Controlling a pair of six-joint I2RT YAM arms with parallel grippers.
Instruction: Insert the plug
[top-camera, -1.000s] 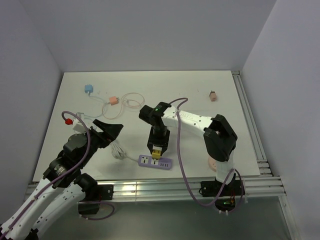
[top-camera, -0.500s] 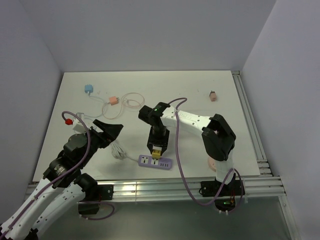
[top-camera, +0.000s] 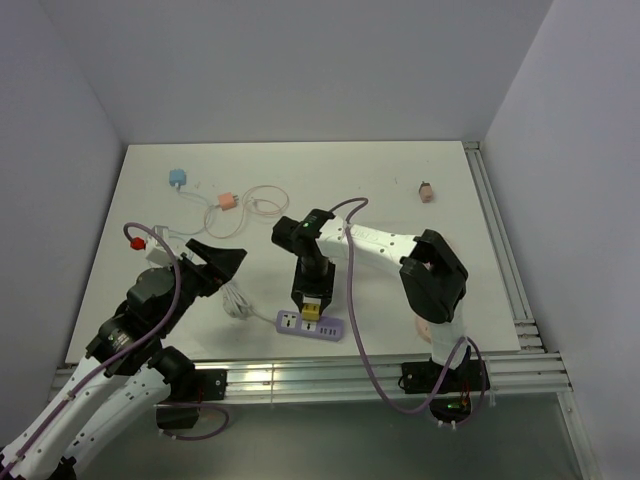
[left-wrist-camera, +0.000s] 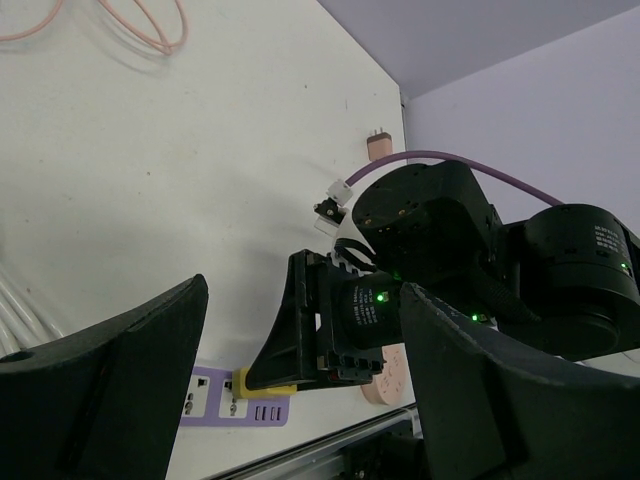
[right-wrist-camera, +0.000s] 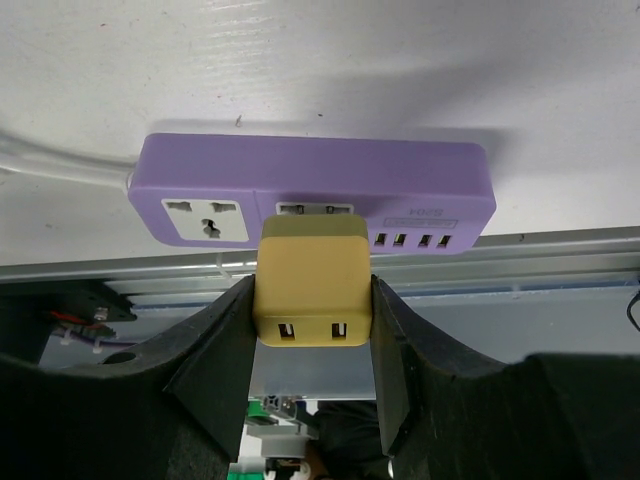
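Observation:
A purple power strip (top-camera: 311, 324) lies near the table's front edge; it also shows in the right wrist view (right-wrist-camera: 310, 190) and the left wrist view (left-wrist-camera: 215, 408). My right gripper (top-camera: 312, 305) is shut on a yellow plug adapter (right-wrist-camera: 311, 290), holding it right over the strip's middle socket, its front edge at the socket. The yellow plug also shows in the left wrist view (left-wrist-camera: 262, 384). My left gripper (top-camera: 228, 255) is open and empty, above the table to the left of the strip.
The strip's white cord (top-camera: 236, 299) coils to its left. A blue plug (top-camera: 177, 178), an orange plug (top-camera: 227, 201) with a pink cable (top-camera: 262, 200), and a small brown plug (top-camera: 426, 191) lie farther back. A pink disc (left-wrist-camera: 388, 372) lies near the right arm's base.
My right gripper has moved down and slightly left with the yellow plug, closer onto the power strip. The left arm has not moved.

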